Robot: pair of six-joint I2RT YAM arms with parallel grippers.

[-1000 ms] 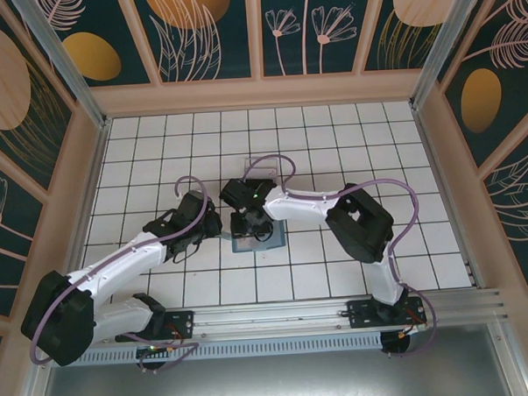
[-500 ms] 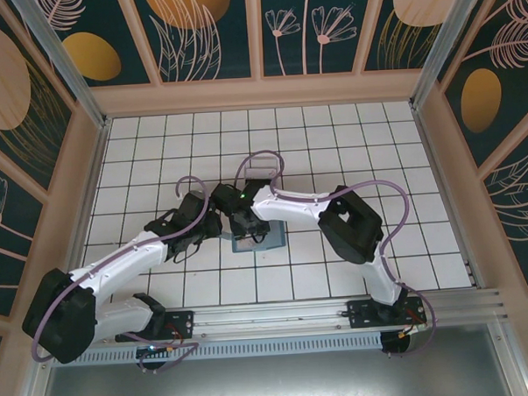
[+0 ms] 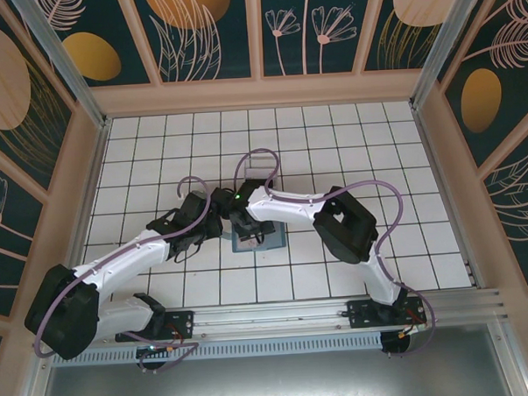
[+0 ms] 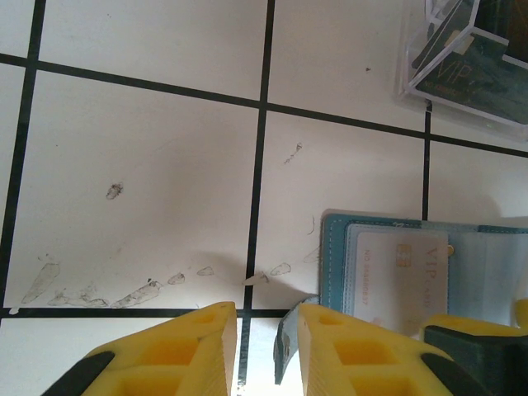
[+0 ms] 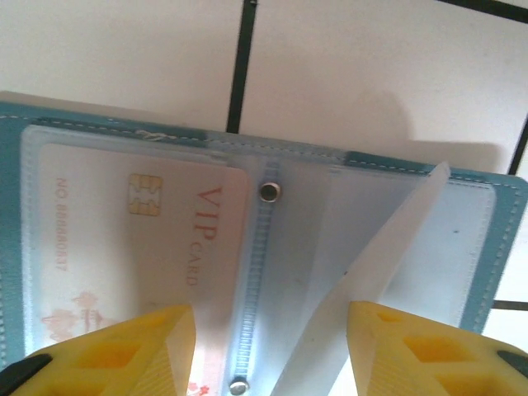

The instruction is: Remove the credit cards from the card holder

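Over the open card holder (image 5: 495, 247), your right gripper (image 5: 271, 318) is spreading its jaws: they are standing wider than a second ago, released and grasping nothing. A loose clear sleeve leaf (image 5: 371, 247) is rising between them and leaning toward one finger. In the top view the right arm has been swinging its elbow leftward, bringing that wrist closer to your left gripper (image 4: 266, 312).

Just beneath the open jaws, the white card (image 5: 140, 247) is lying in its pocket, chip and VIP lettering showing through the plastic. Judging from that, you are lining up for this card and not yet pulling it.

Your left gripper is sitting at the holder's near corner with a narrow gap between its fingers and a lifted edge of the cover against one of them. Whether it is pinching that edge you cannot tell.

Farther out on the tiled table (image 4: 148, 165), a dark card (image 4: 462, 78) is lying in the clear tray (image 4: 412, 82), apart from the holder.
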